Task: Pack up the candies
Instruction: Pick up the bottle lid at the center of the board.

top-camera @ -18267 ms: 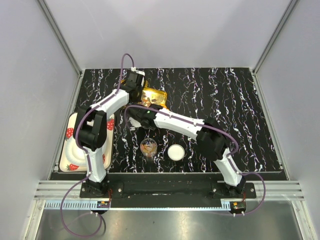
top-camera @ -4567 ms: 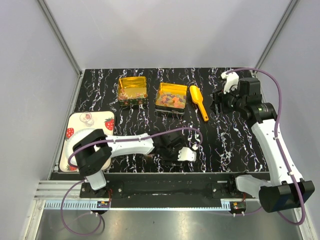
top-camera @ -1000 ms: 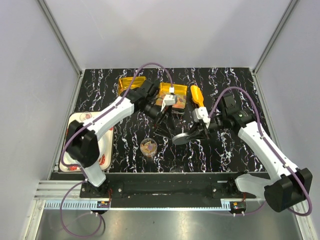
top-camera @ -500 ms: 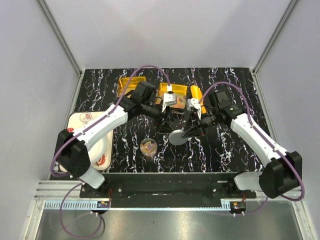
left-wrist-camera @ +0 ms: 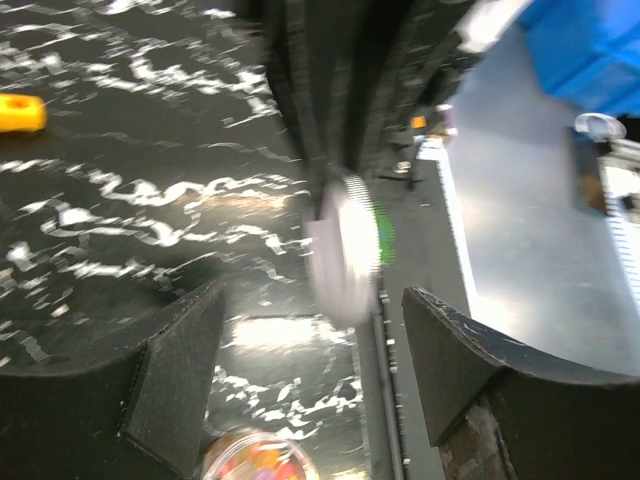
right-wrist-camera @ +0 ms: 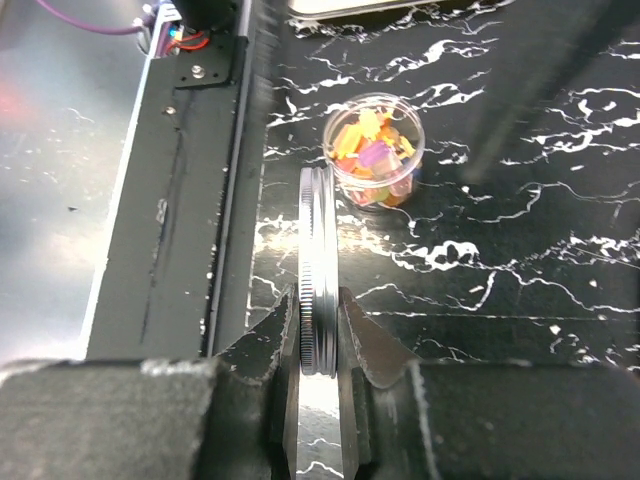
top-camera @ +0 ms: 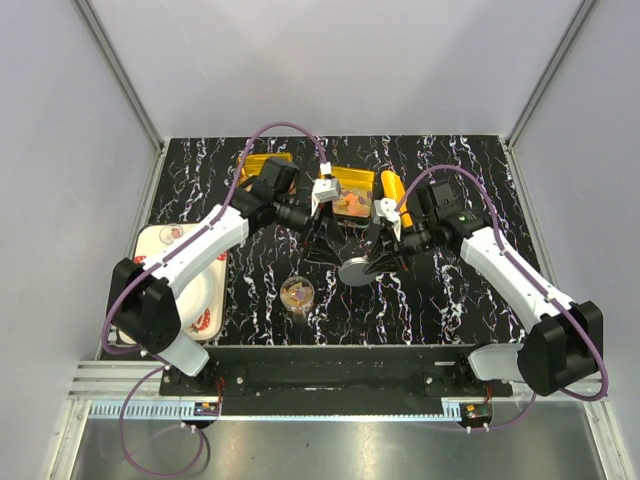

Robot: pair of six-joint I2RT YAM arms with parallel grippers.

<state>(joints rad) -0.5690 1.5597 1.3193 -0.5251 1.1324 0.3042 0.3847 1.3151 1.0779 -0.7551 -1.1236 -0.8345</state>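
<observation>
Right wrist view: a round silver lid is clamped between the two fingers of the right gripper. The lid is held on edge, with its ribbed rim turned toward the camera. Just beyond the lid, a small clear jar is seen standing upright and uncovered on the black, white-veined table. The jar is filled to the brim with candies in orange, yellow and pink.

In the left wrist view, the jaws of the left gripper are spread wide and nothing is held between them. The lid is seen past them as a pale blur, and the jar of candies is cut off by the bottom edge.

From the top external view, both grippers are seen close together over the middle of the table. The lid is held to the right of the jar and farther from the arm bases. Behind the grippers lies an open gold tin with more candies inside, partly hidden. A yellow-orange scoop lies just to its right. A second gold tin is partly covered by the left arm. A strawberry-patterned tray lies at the left edge of the table.
</observation>
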